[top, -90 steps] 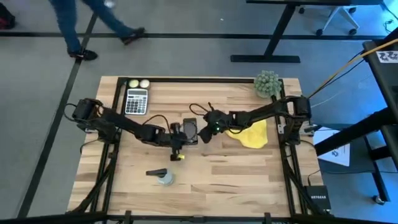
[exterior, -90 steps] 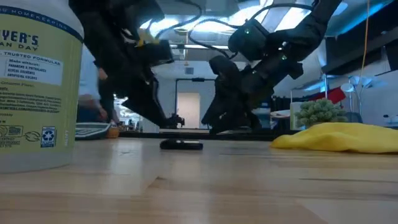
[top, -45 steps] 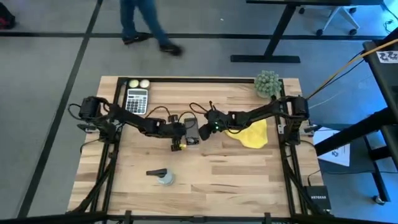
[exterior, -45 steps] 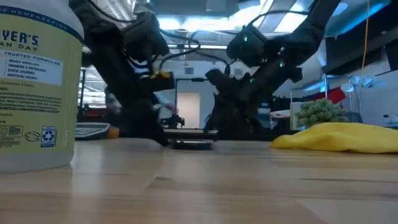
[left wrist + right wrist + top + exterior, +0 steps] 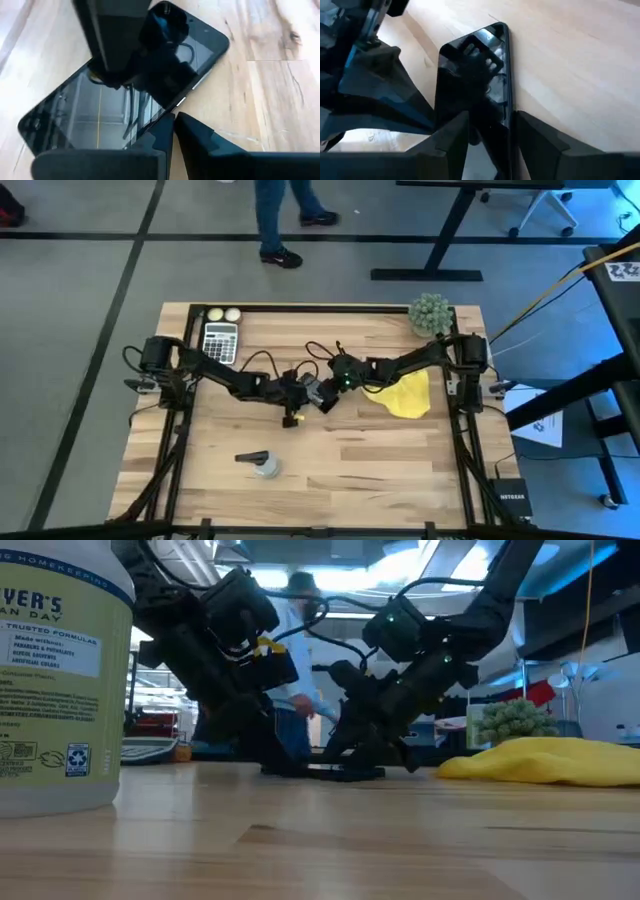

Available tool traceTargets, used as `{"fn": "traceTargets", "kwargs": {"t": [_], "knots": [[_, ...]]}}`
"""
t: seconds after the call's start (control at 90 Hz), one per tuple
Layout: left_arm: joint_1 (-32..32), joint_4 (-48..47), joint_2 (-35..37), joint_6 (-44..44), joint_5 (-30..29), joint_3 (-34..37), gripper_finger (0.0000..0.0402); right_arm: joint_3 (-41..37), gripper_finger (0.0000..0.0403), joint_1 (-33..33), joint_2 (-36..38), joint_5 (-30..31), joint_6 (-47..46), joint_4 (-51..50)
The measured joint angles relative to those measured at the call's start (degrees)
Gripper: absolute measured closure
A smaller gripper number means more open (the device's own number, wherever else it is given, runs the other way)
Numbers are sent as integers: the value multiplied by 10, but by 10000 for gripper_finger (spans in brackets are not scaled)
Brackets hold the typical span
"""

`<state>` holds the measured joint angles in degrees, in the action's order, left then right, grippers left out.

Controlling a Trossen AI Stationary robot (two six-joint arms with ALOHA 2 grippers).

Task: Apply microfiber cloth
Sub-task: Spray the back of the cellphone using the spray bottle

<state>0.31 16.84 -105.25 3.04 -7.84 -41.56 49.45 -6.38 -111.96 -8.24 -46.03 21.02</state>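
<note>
Black and glossy, the smartphone (image 5: 311, 388) lay flat near the middle of the table (image 5: 330, 470), and both claws met at it, probably to steady it for wiping: the left claw (image 5: 173, 131) pressed together at its edge, the right claw (image 5: 489, 131) spread across one end. Bright yellow, wrinkled and untouched, the microfiber cloth (image 5: 407, 395) lay heaped near the table's right edge.

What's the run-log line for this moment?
left hand: shut, at phone | right hand: open, straddling phone | microfiber cloth: untouched, beside
</note>
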Motion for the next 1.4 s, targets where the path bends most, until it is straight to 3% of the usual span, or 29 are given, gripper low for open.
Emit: {"fn": "traceTargets", "kwargs": {"t": [0.7,0.989,1.178,1.4], "knots": [[-9,-13,18,69,24,1,387,-1,260,-2,22,-129,11,-32],[-16,-9,26,78,15,2,387,-1,260,-1,22,-120,25,-4],[-22,3,26,84,5,1,386,1,260,5,23,-223,27,38],[-21,6,26,86,0,1,386,2,273,4,24,-154,34,-6]]}}
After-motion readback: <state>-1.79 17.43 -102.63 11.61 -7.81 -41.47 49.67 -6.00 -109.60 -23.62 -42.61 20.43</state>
